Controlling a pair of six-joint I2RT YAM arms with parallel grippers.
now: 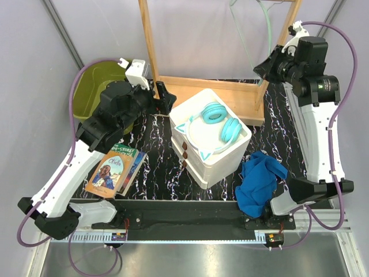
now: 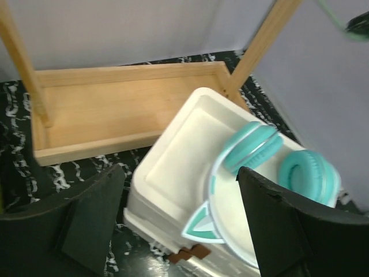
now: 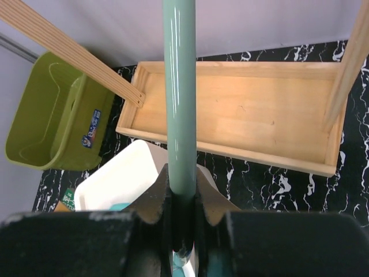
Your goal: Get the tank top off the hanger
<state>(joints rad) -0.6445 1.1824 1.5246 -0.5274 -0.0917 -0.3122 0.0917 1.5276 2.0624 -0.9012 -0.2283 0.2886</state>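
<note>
The tank top (image 1: 259, 182) lies crumpled in a royal-blue heap on the table by the right arm's base, off the hanger. The pale mint hanger (image 1: 268, 26) hangs bare at the back right, inside the wooden rack. My right gripper (image 1: 264, 69) is shut on it. In the right wrist view the hanger's green bar (image 3: 180, 104) runs straight up out of the right gripper (image 3: 183, 184), pinched between both jaws. My left gripper (image 1: 164, 98) hovers by the white box's back left corner. It stands open (image 2: 181, 213) with nothing between its fingers (image 2: 92, 225).
A white box (image 1: 210, 144) with turquoise headphones (image 1: 218, 124) on top stands mid-table. Behind it is the wooden rack (image 1: 230, 92) with its tray base. An olive bin (image 1: 98, 92) sits at the back left, and a book (image 1: 112, 170) lies near the left arm.
</note>
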